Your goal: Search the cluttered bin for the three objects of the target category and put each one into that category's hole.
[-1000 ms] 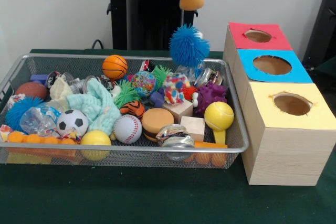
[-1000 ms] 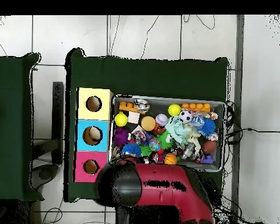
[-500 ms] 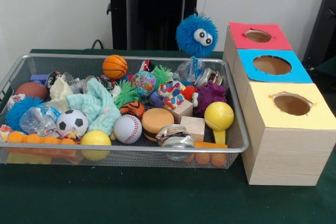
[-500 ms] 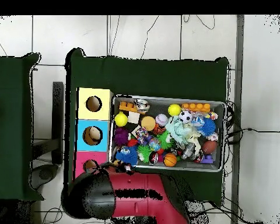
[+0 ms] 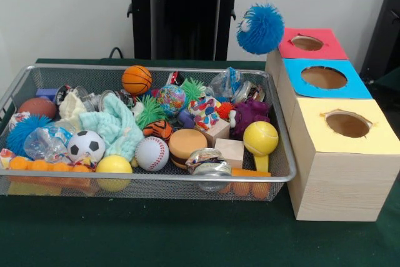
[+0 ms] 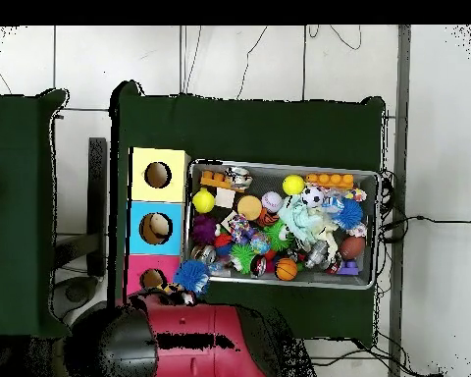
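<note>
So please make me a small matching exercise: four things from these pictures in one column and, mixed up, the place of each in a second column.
Things:
1. blue fuzzy ball
2. basketball
3. soccer ball
4. yellow-topped box

Places:
A. in the bin, at its far side
B. hanging in the air beside the red-topped box
C. nearest the camera in the row of boxes
D. in the bin, toward its near left

Pairs: 1-B, 2-A, 3-D, 4-C
</note>
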Motion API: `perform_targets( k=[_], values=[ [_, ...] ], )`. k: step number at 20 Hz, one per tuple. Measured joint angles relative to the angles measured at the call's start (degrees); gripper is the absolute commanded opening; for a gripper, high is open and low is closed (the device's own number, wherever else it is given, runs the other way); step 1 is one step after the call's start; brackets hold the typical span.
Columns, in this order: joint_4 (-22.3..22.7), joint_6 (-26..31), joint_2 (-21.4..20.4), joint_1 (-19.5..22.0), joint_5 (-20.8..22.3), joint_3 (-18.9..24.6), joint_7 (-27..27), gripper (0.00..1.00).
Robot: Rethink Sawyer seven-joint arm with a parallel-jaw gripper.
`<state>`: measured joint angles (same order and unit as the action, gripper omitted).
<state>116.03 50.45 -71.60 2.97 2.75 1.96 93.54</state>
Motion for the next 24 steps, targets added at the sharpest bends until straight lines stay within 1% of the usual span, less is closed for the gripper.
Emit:
perform_targets(
  k=[4,11,18,19,21,24],
  values=[
    [0.0,0.0,0.2,-1.2,-0.7,-0.6,1.5,0.0],
    [0.1,-1.4,1.6,-1.7,-1.5,-1.4,1.8,0.0],
    [0.5,-8.1,4.6,-1.7,-1.6,-2.5,1.8,0.0],
    [0.6,-10.0,5.5,-1.7,-1.6,-2.7,1.8,0.0],
    [0.6,-11.4,6.2,-1.7,-1.6,-2.8,1.8,0.0],
    [1.0,-15.3,7.9,-1.5,-1.6,-2.9,1.8,0.0]
  ],
)
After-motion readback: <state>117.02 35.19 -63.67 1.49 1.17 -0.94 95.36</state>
